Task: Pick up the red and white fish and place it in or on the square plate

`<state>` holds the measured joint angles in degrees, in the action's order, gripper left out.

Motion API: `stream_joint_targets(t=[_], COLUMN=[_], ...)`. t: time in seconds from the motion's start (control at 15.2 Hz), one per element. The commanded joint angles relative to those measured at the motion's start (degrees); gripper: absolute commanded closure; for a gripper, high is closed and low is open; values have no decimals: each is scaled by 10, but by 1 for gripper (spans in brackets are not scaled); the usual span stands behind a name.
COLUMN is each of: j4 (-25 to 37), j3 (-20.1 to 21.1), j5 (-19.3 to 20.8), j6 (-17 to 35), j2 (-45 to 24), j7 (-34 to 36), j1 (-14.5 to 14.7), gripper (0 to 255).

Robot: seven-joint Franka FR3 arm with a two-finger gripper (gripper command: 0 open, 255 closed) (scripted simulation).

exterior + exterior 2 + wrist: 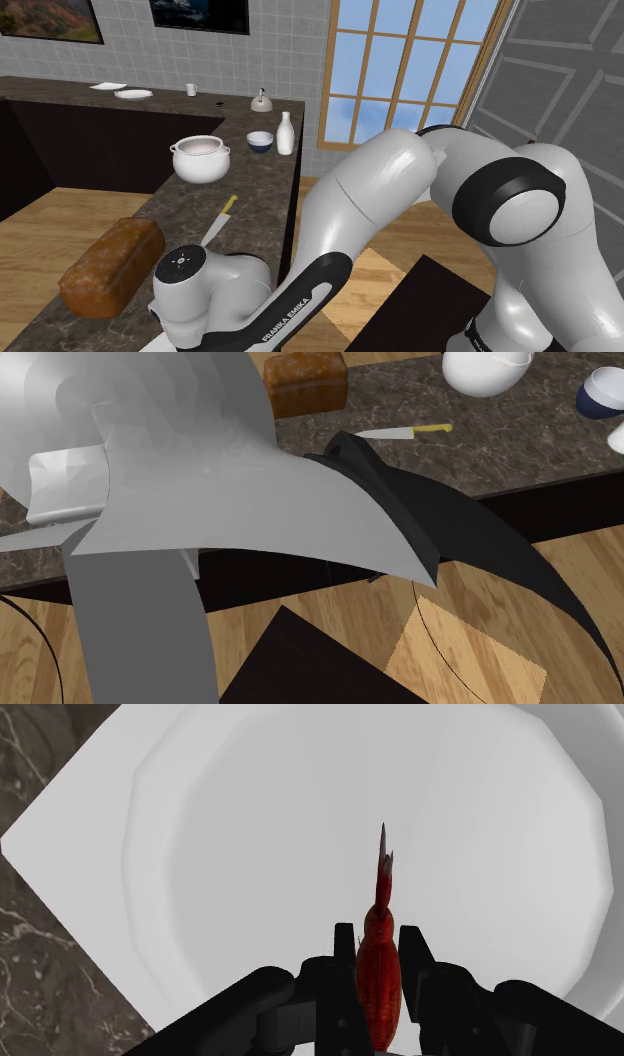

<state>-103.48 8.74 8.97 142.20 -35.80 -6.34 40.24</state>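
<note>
Dark counter: loaf, knife, pot, square plate

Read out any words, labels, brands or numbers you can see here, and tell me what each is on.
"FRANKA EMIKA": white letters on the arm's black band, in the shoulder view.
No other text: none on the fish, the white plate or the wall pictures.

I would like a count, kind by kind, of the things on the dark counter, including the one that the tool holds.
Fish, held by the tool: 1
Plates: 2, the square plate and the round plate
Bread loaf: 1
Knife: 1
Pot: 1
Bowl: 1
Bottle: 1
Kettle: 1
Cup: 1
Flat white piece, too small to name: 1
Total: 11
</note>
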Motion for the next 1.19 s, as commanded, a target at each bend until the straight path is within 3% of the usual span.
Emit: stream_joint_targets(t=[0.0,0.33,0.59,1.12], j4=[0,0,-8,-8], j3=[0,0,9,9], j5=[0,0,-11,-11], j6=[0,0,-47,-47], j2=[0,0,55,55], j7=[0,0,-7,-7], j1=[0,0,-7,-7], gripper=[0,0,0,0])
